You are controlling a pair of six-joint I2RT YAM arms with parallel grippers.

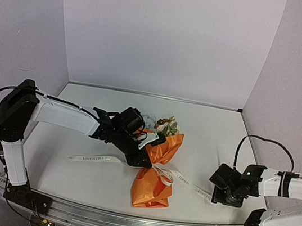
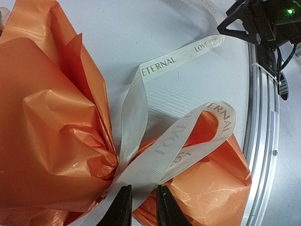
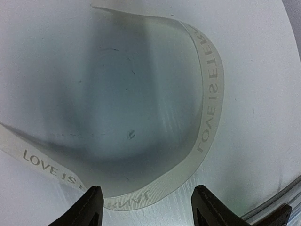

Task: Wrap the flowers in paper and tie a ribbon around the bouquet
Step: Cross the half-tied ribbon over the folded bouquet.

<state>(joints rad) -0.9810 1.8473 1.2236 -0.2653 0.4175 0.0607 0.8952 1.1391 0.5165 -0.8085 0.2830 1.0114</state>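
Cone-shaped orange paper bouquet (image 1: 152,191) is laid mid-frame on the white desk (image 1: 210,133). Left pincer (image 2: 141,207) is clenched on the white lettered ribbon (image 2: 134,113) at the cone's waist. Right pincer (image 3: 146,207), lower right, is released over the ribbon's end.

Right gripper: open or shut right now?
Open. Wrist view shows the right gripper with fingers wide apart above the table, the ribbon lying loose between them.

Soft, even light is filling the overhead view, leaving only faint shadows. Under the right wrist a broad dark shadow is lying over the table (image 3: 263,70), and the ribbon (image 3: 214,94) is looking slightly blurred. The paper (image 2: 61,132) is showing bright and sharp.
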